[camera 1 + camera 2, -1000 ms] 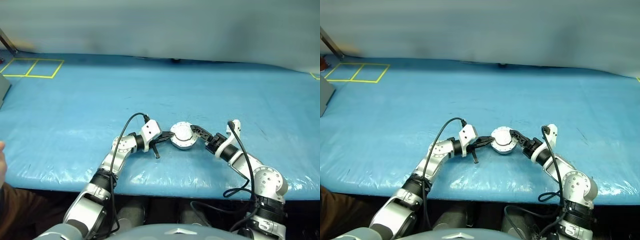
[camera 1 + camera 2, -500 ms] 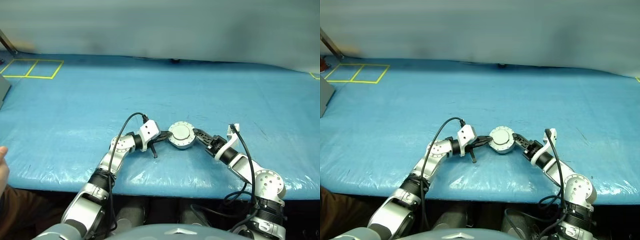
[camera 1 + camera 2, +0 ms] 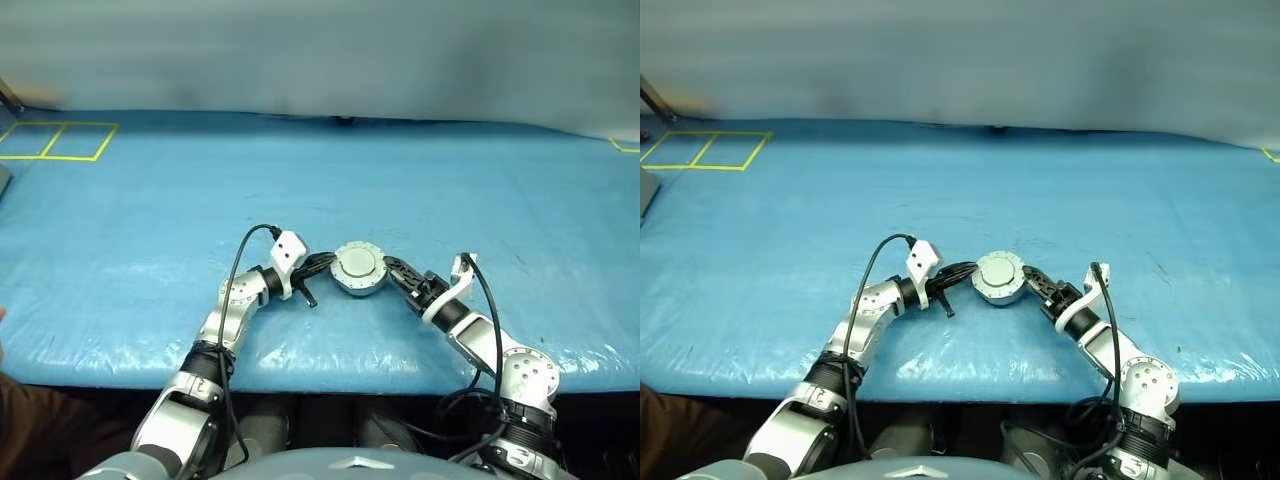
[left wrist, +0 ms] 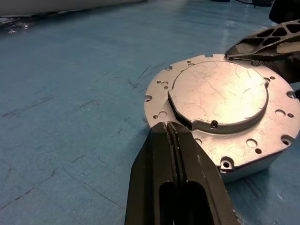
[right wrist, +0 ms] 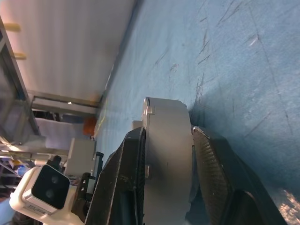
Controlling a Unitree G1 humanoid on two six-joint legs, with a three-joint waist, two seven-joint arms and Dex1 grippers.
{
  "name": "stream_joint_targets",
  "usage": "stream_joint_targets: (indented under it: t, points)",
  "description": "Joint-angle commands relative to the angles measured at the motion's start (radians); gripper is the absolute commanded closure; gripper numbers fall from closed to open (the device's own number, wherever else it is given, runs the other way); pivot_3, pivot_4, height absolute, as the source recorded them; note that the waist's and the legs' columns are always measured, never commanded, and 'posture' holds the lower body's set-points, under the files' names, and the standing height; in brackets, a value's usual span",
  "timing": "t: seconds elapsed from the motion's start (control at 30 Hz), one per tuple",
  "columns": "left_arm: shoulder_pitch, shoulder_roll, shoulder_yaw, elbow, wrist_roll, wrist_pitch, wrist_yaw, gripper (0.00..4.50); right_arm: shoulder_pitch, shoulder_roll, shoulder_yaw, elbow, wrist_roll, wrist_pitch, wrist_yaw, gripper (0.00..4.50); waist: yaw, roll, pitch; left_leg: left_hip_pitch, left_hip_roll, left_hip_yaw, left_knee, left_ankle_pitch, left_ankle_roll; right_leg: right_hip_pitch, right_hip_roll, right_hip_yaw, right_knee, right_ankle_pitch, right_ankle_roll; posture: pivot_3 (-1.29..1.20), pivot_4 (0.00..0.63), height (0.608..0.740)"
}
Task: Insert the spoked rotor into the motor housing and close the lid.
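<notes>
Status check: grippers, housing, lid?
Left gripper shut, tips at motor housing rim. Right gripper clamps housing top and bottom. Lid closed. Nothing in the way.

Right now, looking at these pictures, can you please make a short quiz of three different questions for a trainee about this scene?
1. True or false: the round grey lid lies closed on the silver-grey metal motor housing.
2. Which pincer clamps the housing across top and bottom? A) left B) right
3. Fill in: the housing rests on a ____ table cover.

Key: 1 true. 2 B: the right pincer clamps it, while the left pincer, shut, meets its rim. 3 blue.
</notes>
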State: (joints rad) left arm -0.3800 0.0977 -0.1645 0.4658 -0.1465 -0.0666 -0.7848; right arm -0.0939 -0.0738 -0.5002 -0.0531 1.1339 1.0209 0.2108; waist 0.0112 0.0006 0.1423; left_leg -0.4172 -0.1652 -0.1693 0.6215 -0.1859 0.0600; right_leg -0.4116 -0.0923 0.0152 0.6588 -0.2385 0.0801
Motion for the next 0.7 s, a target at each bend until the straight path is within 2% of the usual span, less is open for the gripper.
stream_joint_targets:
  t: [0.03, 0.1, 0.3, 0.7]
  points:
    - [0.018, -0.025, 0.062, -0.090, -0.112, 0.077, -0.001, 4.50, -0.007, 0.019, -0.028, -0.003, 0.079, -0.025, -0.023, 3.28, -0.005, 0.000, 0.000, -0.001, 0.000, 0.000, -0.001, 0.000, 0.000, -0.001, 0.000, 0.000, 0.000, 0.000, 0.000, 0.00, 0.150, 0.740]
    - [0.029, -0.038, 0.098, -0.125, -0.167, 0.123, 0.010, 4.50, -0.006, 0.021, -0.027, 0.003, 0.094, -0.032, -0.032, 3.28, -0.008, 0.000, 0.000, -0.002, 0.000, 0.000, -0.002, 0.000, 0.001, -0.003, 0.000, 0.000, 0.000, 0.002, -0.004, 0.00, 0.150, 0.740]
    - [0.053, -0.052, 0.147, -0.194, -0.258, 0.235, 0.030, 4.50, -0.018, 0.036, -0.039, 0.014, 0.148, -0.063, -0.080, 3.28, -0.010, 0.001, 0.001, -0.002, 0.000, 0.000, -0.002, 0.001, 0.005, -0.003, 0.000, 0.000, 0.000, 0.002, -0.005, 0.00, 0.150, 0.740]
    - [0.081, -0.048, 0.129, -0.233, -0.259, 0.277, 0.017, 4.50, -0.040, 0.028, -0.050, 0.013, 0.259, -0.121, -0.126, 3.28, -0.012, 0.002, 0.001, -0.002, 0.000, 0.000, -0.002, -0.001, 0.002, -0.002, 0.000, 0.000, -0.001, 0.002, -0.005, 0.00, 0.150, 0.740]
